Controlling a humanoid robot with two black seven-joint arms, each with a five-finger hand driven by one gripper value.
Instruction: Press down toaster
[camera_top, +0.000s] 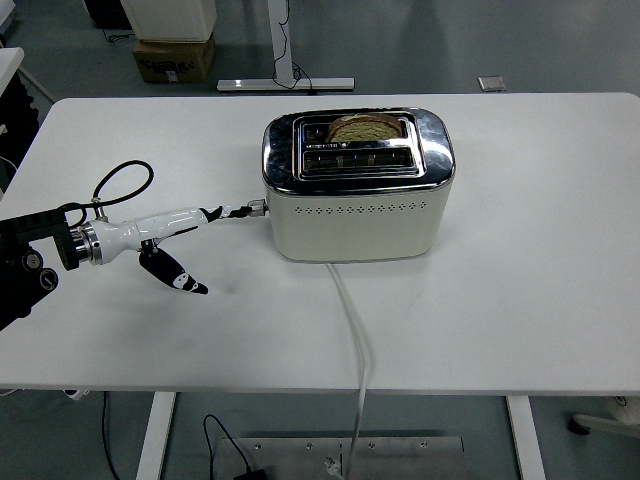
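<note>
A cream toaster (357, 212) with a chrome top stands mid-table. A slice of brown bread (366, 126) sits low in its rear slot, only the top part showing. The toaster's lever (257, 207) sticks out of its left end, about halfway down the side. My left hand (212, 248) reaches in from the left edge. One long white finger (170, 218) with a black tip stretches out, its tip touching the lever. A second finger (172, 275) hangs spread below it, holding nothing. The right arm is out of view.
The toaster's white power cord (355, 330) runs from its front over the table's near edge. A black cable loop (122, 180) arcs above my left wrist. On the floor beyond the table (540, 250) are a cardboard box (172, 57) and a stand's base.
</note>
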